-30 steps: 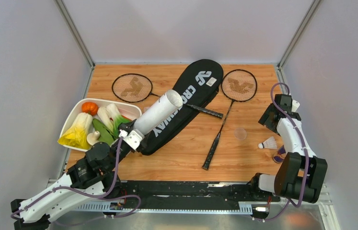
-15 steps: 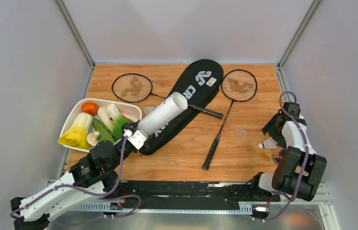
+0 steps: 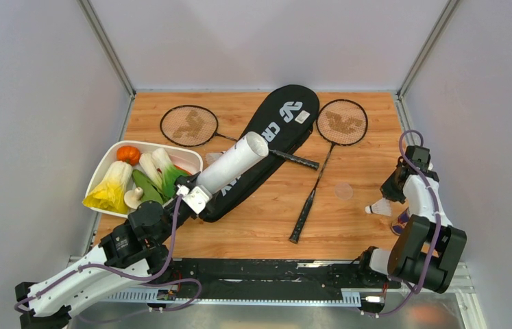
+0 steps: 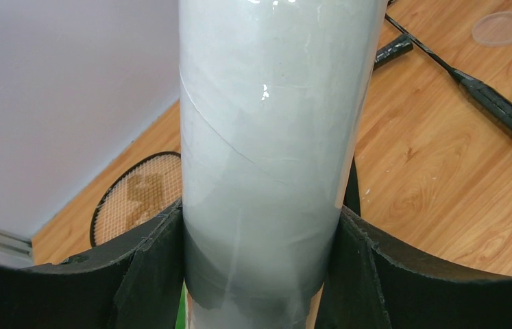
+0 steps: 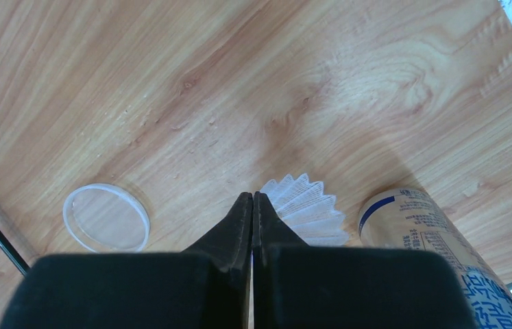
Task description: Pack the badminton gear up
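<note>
1. The wooden bench (image 3: 266,229) carries all the gear.
2. The black CROSSWAY racket bag (image 3: 287,118) lies slantwise at the middle rear.
3. One racket (image 3: 188,125) lies left of the bag, with its handle across the bag. The other racket (image 3: 341,122) lies to the bag's right, handle toward the near edge.
4. The long white tube (image 3: 234,163) is tilted upward, its open mouth over the bag. The left hand (image 3: 193,195) clasps its lower end.
5. The white tray (image 3: 144,143) of toy vegetables sits at the left.
6. A printed can (image 5: 424,233) lies just beside the shuttlecock.
7. A clear lid (image 5: 106,217) lies flat, near the right hand (image 5: 252,199).
8. The shuttlecock (image 5: 306,209) lies at the right hand's clenched tips. Whether a feather is pinched, I cannot tell.
</note>
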`<move>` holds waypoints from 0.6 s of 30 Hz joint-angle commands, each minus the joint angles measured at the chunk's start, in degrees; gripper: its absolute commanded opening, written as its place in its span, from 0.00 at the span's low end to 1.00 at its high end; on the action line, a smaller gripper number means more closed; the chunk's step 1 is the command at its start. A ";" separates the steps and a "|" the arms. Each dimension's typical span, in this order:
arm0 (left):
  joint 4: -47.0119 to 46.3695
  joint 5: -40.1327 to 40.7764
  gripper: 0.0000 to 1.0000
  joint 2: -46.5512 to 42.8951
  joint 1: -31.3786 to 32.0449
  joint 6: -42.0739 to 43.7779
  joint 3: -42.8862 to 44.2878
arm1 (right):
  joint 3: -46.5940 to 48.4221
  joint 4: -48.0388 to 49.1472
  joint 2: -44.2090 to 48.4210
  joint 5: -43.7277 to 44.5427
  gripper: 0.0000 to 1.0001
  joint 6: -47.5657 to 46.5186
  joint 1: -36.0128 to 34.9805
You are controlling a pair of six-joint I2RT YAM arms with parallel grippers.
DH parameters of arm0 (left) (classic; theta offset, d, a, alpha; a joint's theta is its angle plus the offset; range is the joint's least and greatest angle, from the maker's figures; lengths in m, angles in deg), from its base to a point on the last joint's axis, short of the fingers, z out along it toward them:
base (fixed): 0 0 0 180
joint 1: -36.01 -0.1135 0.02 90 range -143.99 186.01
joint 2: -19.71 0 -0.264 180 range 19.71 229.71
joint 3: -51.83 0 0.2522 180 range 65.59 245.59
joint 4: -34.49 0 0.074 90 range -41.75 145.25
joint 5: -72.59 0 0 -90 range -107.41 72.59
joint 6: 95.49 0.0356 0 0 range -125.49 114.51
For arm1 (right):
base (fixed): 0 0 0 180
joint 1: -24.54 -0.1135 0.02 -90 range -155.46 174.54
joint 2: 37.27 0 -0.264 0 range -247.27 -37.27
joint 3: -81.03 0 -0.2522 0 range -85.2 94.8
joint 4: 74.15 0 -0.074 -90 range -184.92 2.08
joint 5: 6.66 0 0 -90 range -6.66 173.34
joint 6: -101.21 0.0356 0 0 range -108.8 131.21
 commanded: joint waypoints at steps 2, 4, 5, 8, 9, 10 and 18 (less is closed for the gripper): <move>-3.88 0.43 0.49 -0.97 -0.12 -0.78 1.79 | 3.36 0.93 3.37 -0.28 0.00 -1.05 0.15; -3.88 0.38 0.49 -0.93 -0.11 -0.75 1.94 | 4.36 0.50 4.39 -1.00 0.00 -0.99 0.08; -3.77 0.37 0.49 -0.90 -0.11 -0.76 2.15 | 5.06 0.18 5.06 -1.26 0.00 -0.84 0.10; -2.97 0.25 0.49 -0.69 -0.12 -1.14 2.74 | 8.23 -0.44 7.46 -4.56 0.00 -0.05 0.11; -2.60 0.26 0.49 -0.60 -0.12 -1.22 3.12 | 9.59 -0.49 8.30 -6.38 0.00 0.16 0.04; -2.41 0.16 0.49 -0.65 -0.12 -1.34 3.32 | 10.92 -0.48 9.05 -8.02 0.00 0.37 -0.14; -1.11 -0.29 0.50 -0.63 -0.11 -1.66 3.75 | 24.78 0.13 10.70 -14.98 0.00 3.36 -6.84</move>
